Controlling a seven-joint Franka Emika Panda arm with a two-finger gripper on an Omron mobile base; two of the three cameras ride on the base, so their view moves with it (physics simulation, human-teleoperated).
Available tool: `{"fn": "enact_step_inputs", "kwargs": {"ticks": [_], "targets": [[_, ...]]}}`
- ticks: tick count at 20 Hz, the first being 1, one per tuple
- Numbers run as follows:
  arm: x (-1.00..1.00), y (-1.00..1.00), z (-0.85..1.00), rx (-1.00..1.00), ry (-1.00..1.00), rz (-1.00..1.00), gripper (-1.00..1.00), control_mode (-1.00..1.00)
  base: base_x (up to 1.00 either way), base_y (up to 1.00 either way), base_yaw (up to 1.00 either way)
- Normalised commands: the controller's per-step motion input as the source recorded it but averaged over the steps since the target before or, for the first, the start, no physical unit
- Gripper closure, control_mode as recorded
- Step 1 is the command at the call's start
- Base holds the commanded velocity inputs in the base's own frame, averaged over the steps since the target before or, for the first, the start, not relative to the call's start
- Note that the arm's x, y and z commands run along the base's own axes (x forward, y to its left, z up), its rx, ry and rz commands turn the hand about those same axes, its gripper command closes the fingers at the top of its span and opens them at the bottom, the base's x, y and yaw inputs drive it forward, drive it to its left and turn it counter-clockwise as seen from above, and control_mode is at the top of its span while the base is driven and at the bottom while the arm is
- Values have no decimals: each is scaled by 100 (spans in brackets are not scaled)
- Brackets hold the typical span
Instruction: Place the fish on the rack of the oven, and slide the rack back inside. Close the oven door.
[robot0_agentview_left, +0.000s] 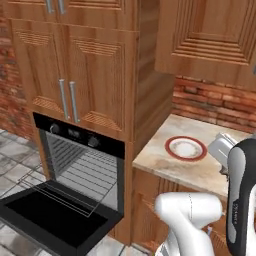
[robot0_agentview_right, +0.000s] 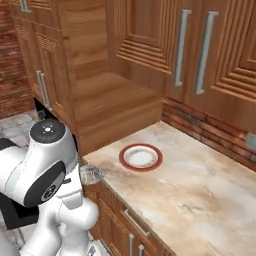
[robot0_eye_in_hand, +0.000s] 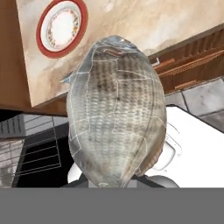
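Fish: held up just in front of the hand camera, grey-silver and scaly, above the counter's front edge; also seen in the right base view beside the arm.
Gripper: fingers pinched on the fish's lower end (tips mostly hidden behind it).
Oven: black, set in wooden cabinets, cavity open.
Oven door: folded down flat, near the floor.
Rack: wire grid pulled out over the door, bare.
Plate: red-rimmed, white, on the counter right of the oven.
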Motion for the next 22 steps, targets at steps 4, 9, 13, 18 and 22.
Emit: {"fn": "enact_step_inputs", "kwargs": {"ticks": [4, 9, 13, 18, 22], "targets": [[0, 0, 0, 0, 0, 0, 100, 100, 0, 47, 69], [0, 0, 0, 0, 0, 0, 100, 100, 2, 52, 63], [0, 0, 0, 0, 0, 0, 100, 100, 25, 52, 52], [0, 0, 0, 0, 0, 0, 100, 100, 40, 26, 34], [0, 0, 0, 0, 0, 0, 100, 100, 14, -17, 2]]}}
